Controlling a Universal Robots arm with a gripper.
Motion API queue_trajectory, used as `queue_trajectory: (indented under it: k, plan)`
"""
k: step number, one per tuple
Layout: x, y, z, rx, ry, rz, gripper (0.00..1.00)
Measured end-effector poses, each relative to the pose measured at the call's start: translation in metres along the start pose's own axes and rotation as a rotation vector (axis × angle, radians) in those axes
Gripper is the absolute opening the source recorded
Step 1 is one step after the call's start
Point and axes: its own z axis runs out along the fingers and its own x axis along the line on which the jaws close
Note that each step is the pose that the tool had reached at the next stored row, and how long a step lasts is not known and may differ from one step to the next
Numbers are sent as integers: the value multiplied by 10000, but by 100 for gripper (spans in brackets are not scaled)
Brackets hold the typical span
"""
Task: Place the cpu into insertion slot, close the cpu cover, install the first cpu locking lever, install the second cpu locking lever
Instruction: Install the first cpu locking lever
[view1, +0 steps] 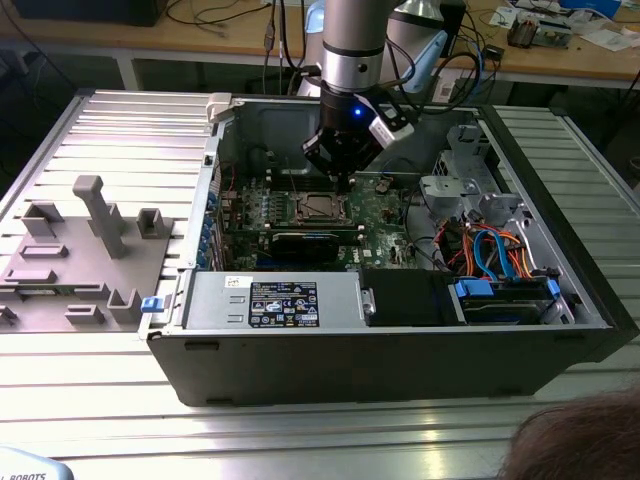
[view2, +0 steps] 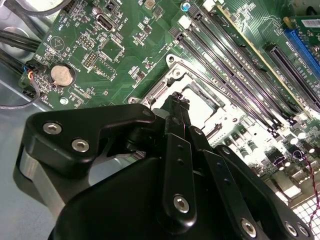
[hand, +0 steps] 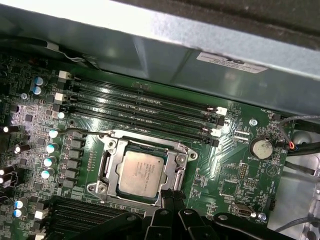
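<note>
the arm's gripper (view1: 340, 172) hangs inside the open computer case (view1: 400, 340), low over the green board (view1: 385, 215). in the second wrist view the black fingers (view2: 175, 112) sit pressed close together with no gap, and their tips come down at the edge of the insertion slot (view2: 200, 102). you cannot tell if they pinch anything small there.

in the first wrist view the cpu (hand: 141, 173) lies flat in the insertion slot (hand: 145, 170), its grey metal top facing up. the cpu cover (hand: 177, 157) is down around it, a silvery frame that lets the chip show through its middle. a thin wire lever (hand: 75, 131) runs along the side of the slot next to the memory slots (hand: 140, 112). the fingertips (hand: 167, 197) touch the edge of the slot on the side away from the memory slots.

a round coin battery (hand: 260, 148) sits on the board near its corner, well apart from the slot. in the exterior view a grey tray with blocks (view1: 70, 260) rests on the table (view1: 120, 130) beside the case.
</note>
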Motion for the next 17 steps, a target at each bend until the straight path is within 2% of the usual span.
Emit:
queue_trajectory:
  k: [17]
  plan:
    - [0, 0, 0, -6, -21, -305, 11]
